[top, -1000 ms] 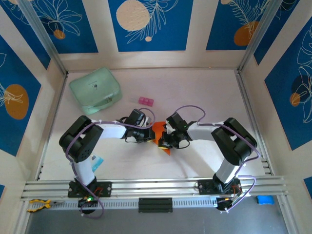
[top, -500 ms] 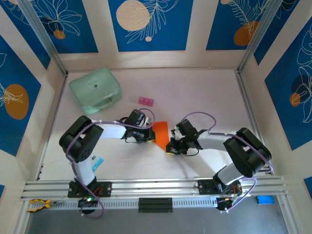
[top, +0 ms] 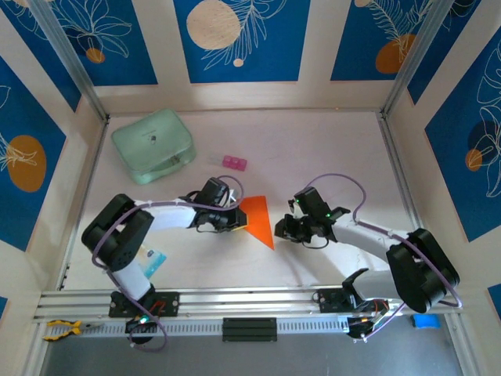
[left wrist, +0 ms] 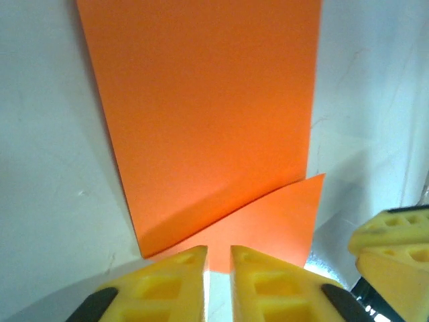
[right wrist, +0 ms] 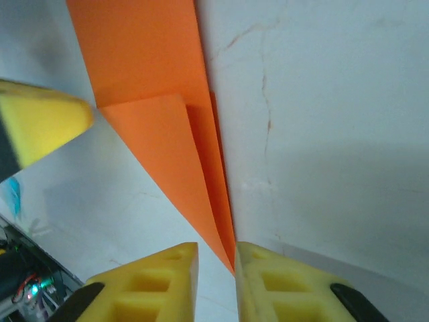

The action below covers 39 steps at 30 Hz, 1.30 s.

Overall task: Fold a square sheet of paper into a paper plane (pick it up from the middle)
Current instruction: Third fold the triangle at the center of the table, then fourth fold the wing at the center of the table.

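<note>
The orange sheet of paper [top: 258, 218] lies flat on the table, folded into a wedge that narrows to a point toward the near edge. My left gripper [top: 237, 220] sits at its left edge. In the left wrist view the paper [left wrist: 208, 114] lies just beyond the left gripper [left wrist: 219, 249], whose jaws stand a narrow gap apart with only table between them. My right gripper [top: 282, 229] is just right of the paper's point. In the right wrist view the paper's [right wrist: 154, 74] tip reaches the inner edge of one fingertip of the right gripper [right wrist: 216, 247], which is slightly open.
A mint-green case [top: 153, 145] sits at the back left, with a small pink block [top: 234, 163] behind the paper. A blue item [top: 155, 258] lies by the left arm's base. The aluminium rail [top: 250, 298] runs along the near edge.
The right arm has drawn back to the right, off the paper, leaving the folded wedge uncovered. Both grippers have parted their jaws a little.
</note>
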{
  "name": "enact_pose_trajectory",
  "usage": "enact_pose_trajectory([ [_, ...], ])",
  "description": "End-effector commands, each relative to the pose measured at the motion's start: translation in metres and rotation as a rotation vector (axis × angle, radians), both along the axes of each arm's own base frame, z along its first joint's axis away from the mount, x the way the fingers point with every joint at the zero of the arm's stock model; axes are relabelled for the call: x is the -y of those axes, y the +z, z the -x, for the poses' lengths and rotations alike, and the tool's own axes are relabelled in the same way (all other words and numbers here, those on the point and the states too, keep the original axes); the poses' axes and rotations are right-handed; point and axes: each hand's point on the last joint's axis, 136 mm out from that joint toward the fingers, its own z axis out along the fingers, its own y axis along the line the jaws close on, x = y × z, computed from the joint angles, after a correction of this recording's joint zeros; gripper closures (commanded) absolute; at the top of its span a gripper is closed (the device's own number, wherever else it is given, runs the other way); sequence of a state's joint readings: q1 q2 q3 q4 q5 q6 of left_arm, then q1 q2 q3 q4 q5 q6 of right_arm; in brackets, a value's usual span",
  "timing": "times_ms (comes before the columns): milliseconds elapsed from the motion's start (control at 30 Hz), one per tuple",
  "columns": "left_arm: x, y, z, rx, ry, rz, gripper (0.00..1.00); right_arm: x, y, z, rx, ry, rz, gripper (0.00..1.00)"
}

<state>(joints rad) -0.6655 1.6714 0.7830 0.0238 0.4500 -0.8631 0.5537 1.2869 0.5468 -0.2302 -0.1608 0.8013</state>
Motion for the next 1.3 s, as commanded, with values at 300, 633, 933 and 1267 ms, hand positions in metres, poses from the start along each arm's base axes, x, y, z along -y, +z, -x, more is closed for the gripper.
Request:
enact_pose_trajectory([
  [300,-0.02,0.004,-0.016,-0.001,0.049,-0.026,0.57,-0.023,0.007,-0.029,-0.011,0.058,-0.109,0.63],
  [633,-0.02,0.006,-0.023,-0.019,0.059,0.014,0.55,-0.038,0.001,-0.043,-0.041,0.103,-0.128,0.68],
  [933,-0.02,0.005,-0.023,-0.026,0.056,0.023,0.55,-0.038,-0.005,-0.045,-0.055,0.105,-0.12,0.7],
  [1267,-0.021,0.004,-0.023,-0.031,0.056,0.023,0.55,-0.026,-0.003,-0.048,-0.024,0.065,-0.079,0.69],
])
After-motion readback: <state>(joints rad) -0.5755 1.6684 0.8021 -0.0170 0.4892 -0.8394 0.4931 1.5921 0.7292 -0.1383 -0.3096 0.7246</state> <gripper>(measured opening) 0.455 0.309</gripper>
